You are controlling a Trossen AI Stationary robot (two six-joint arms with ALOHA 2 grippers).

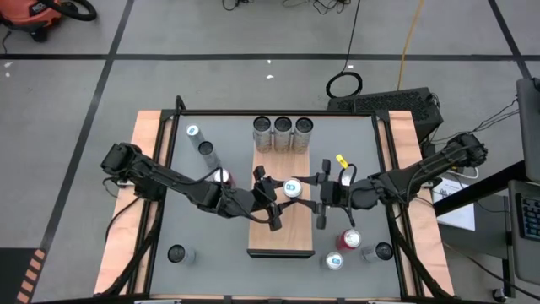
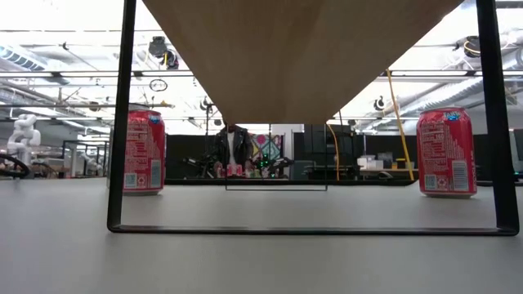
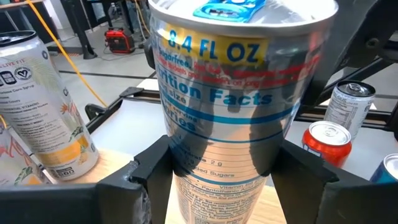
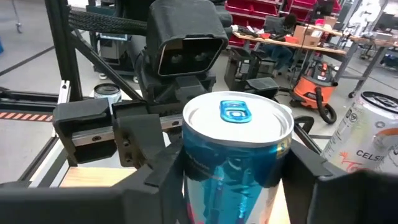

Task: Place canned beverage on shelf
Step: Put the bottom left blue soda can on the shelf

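High view: slim silver-and-blue aluminium can (image 1: 292,188) is held in the air above the middle of long light-brown wooden shelf (image 1: 281,241).
Left gripper (image 1: 272,203): at can's 9 o'clock, fingers pinching it.
Right gripper (image 1: 322,201): at 3 o'clock, fingers flank can; contact unclear.

A slim blue aluminium can with a silver lid and blue pull tab (image 4: 237,155) fills the lower centre of the frame, upright between the right gripper's (image 4: 239,186) two dark fingers (image 4: 163,165) — one at each side of it. Directly behind it, in the upper centre, the left gripper (image 4: 149,134) faces the camera, its black wrist-camera housing (image 4: 186,50) above. A strip of light-brown wood-grain shelf board (image 4: 93,176) shows at lower left. At the right edge stands a white Celsius can (image 4: 367,140); an orange shop vacuum (image 4: 317,84) sits on the floor beyond.
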